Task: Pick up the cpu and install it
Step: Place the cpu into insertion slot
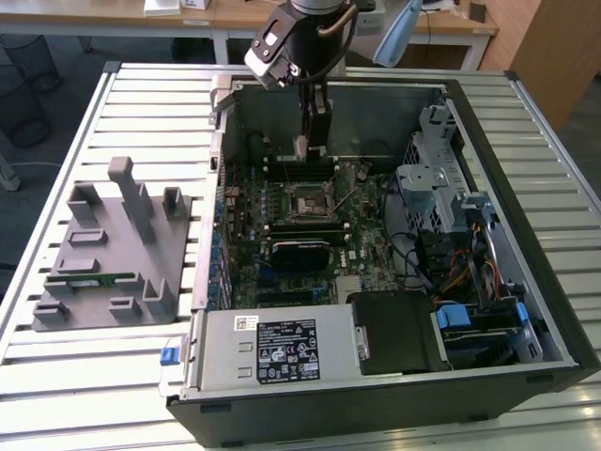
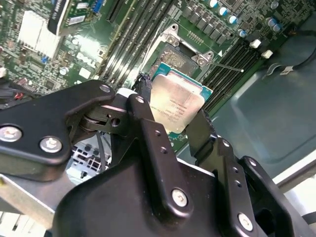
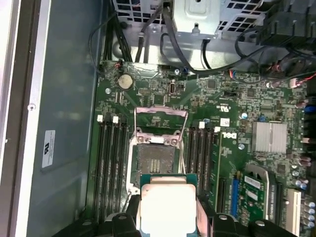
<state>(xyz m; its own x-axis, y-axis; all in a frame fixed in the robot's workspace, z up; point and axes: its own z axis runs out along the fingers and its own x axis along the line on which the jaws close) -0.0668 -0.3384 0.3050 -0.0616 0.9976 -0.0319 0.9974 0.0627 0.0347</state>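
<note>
Gripper (image 2: 174,112) grips cpu (image 3: 167,207) by its edges, metal top up, seemingly above socket (image 3: 157,160).

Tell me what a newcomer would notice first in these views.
The silvery cpu clamped in the end effector, hanging above the motherboard inside the open computer case. Near it, in the first wrist view, the socket stands open, its dark centre bare. On the exterior view's left, a grey fixture sits on the slatted table.

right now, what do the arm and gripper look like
The gripper is matte black: two jointed linkage fingers pinned with silver screws. In the exterior view the arm ends in a dark cylindrical wrist carrying a silver-grey box, with a cable looping beside it.
</note>
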